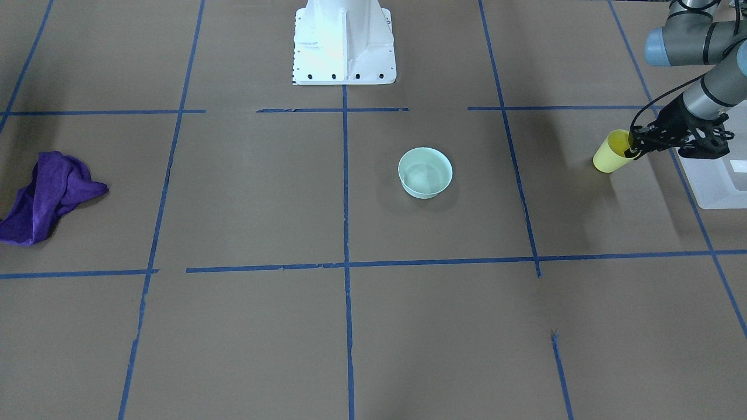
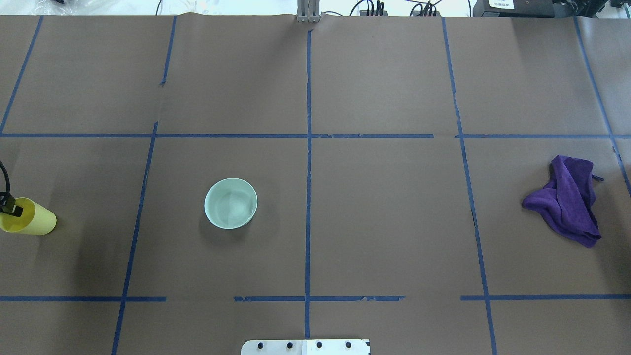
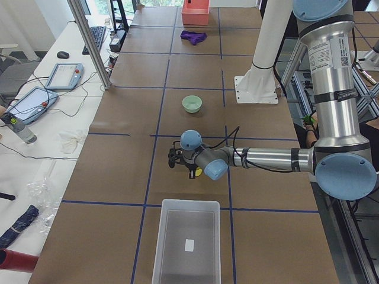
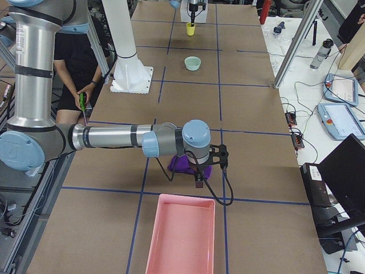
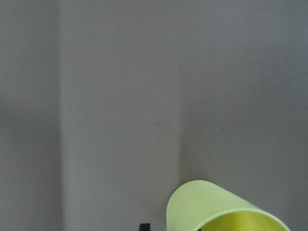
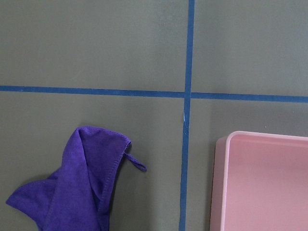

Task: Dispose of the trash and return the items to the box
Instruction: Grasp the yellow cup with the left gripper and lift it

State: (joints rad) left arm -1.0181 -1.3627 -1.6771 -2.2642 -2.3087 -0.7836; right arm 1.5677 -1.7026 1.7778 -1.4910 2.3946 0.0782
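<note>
while the left gripper [image 1: 633,146] pinched the rim of the yellow cup [image 1: 610,154], one finger inside and the cup tilted, the return step looked under way. the next move called for swinging it over the box [image 1: 718,181] behind the wrist, then releasing. the bowl [image 1: 425,172] lay well beyond the fingertips. whether the right gripper [image 4: 199,174] was open, i could not tell. brown paper [image 1: 262,192] with blue tape [image 1: 345,192] covered the table, and tablets [image 3: 62,76] lay alongside.

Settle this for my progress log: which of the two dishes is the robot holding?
The yellow cup, tilted, its rim pinched by the left gripper. The mint-green bowl stands upright with nothing touching it.
</note>
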